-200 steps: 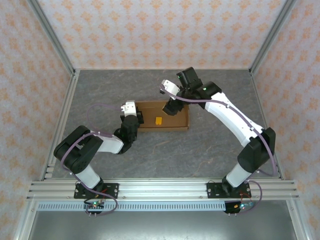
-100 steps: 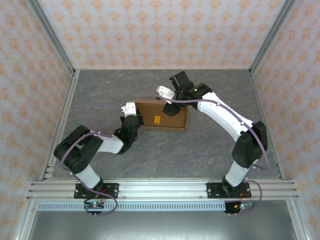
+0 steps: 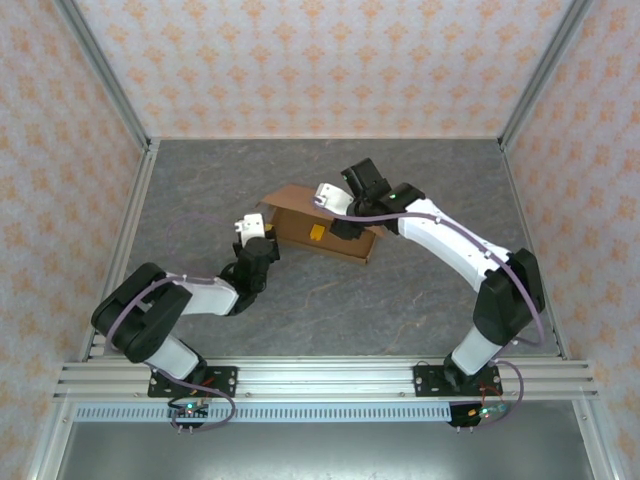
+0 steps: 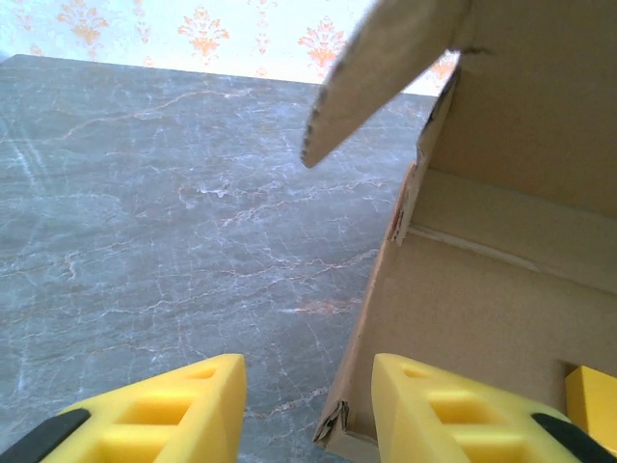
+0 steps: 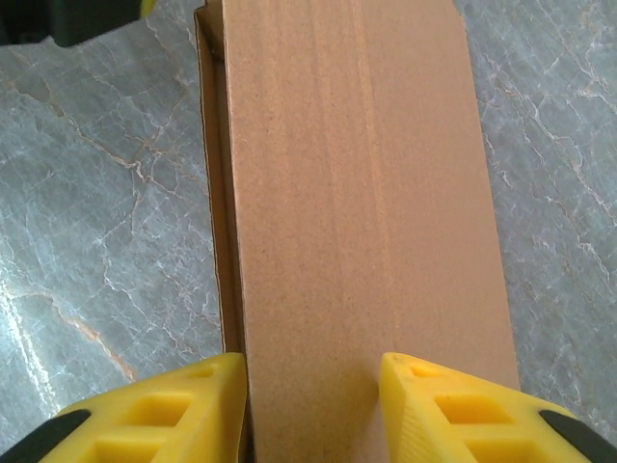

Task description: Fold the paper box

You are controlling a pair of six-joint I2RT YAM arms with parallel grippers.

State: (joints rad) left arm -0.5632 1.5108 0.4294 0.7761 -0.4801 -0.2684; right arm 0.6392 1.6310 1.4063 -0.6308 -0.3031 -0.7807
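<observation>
The paper box (image 3: 296,222), a shallow brown cardboard box, lies skewed at mid-table with a flap raised at its left end. A small orange-yellow piece (image 3: 316,234) lies inside it. My left gripper (image 3: 266,240) is at the box's left end. In the left wrist view it (image 4: 308,410) is open, with the box's torn corner (image 4: 339,429) between its fingers, close to the right one and not pinched. My right gripper (image 3: 347,222) is over the box's far side. In the right wrist view a flat cardboard panel (image 5: 357,193) lies under its (image 5: 313,410) parted fingers.
The grey marbled table (image 3: 420,290) is ringed by patterned walls and aluminium posts (image 3: 105,80). A slotted rail (image 3: 320,375) carrying both arm bases runs along the near edge. The raised flap (image 4: 386,68) hangs above the left gripper's path.
The box has swung clockwise and its left flap has come up. My left gripper let go, opened and drew back down-left. My right gripper came down over the box and narrowed.
</observation>
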